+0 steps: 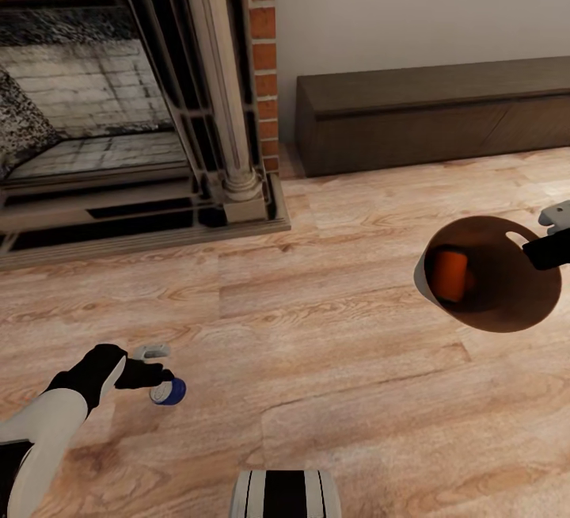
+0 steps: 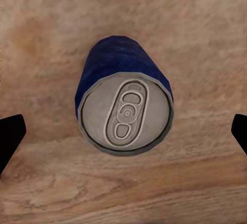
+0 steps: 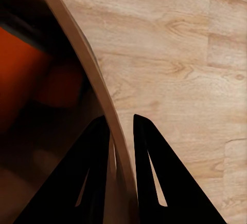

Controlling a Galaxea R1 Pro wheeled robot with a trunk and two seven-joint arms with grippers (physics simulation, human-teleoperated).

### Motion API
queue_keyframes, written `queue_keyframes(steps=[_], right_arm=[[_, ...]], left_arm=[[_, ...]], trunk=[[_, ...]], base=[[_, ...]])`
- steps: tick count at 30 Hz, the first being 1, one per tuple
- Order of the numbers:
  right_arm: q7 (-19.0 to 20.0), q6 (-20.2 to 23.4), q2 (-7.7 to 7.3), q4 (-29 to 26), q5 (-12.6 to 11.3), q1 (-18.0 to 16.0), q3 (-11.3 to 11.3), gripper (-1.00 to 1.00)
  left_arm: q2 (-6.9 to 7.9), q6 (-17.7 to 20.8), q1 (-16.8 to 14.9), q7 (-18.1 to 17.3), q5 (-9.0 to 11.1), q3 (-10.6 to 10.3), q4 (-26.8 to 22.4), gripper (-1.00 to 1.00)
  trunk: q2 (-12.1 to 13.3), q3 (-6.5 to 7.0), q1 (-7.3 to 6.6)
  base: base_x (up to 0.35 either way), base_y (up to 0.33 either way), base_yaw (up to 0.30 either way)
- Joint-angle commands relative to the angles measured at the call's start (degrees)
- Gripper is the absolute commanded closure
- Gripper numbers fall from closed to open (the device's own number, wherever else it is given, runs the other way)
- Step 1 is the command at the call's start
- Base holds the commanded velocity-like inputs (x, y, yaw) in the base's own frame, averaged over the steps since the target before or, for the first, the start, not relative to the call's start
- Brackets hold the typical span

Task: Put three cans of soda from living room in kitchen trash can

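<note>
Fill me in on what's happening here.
The robot is by the brick fireplace on a light wood floor. Its right gripper pinches the rim of a small round grey bin with a coppery-brown inside, which has an orange soda can in it. The left gripper is at a dark blue soda can with fingers either side; no firm grip is visible yet.

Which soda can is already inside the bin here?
The orange can: it sits inside the trash can pinched at the rim by the right gripper. The dark blue can is outside, between the left gripper's fingers.
</note>
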Motion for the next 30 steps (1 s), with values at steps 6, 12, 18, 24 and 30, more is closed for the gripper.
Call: queue_keyframes(steps=[6,12,18,24,30], right_arm=[[0.49,0.3,0.07,0.01,-0.05,0.04,0.03,1.0],[0.58,0.3,0.09,0.01,-0.13,0.04,0.03,1.0],[0.58,0.3,0.09,0.01,-0.14,0.09,0.09,1.0],[0.59,0.3,0.13,0.01,-0.2,0.1,0.11,1.0],[0.59,0.3,0.12,0.01,-0.2,0.17,0.12,1.0]], left_arm=[[0.03,-0.16,0.0,-0.06,0.13,0.03,-0.24,-1.0],[0.05,-1.58,0.06,-0.2,0.14,0.02,0.06,-1.0],[0.05,-1.74,0.09,-0.24,0.14,0.0,0.03,-1.0],[0.05,-1.76,0.09,-0.24,0.15,0.0,0.02,-1.0],[0.05,-1.77,0.09,-0.21,0.13,0.0,0.02,-1.0]], trunk=[[0.0,0.0,-0.01],[0.0,-0.33,-0.01],[0.0,-0.85,-0.01],[0.0,-1.38,-0.01],[0.0,-1.92,-0.01]], base=[[0.0,0.0,0.0],[0.0,0.0,0.0],[0.065,0.0,0.0],[0.029,0.0,0.0],[0.004,0.0,0.0]])
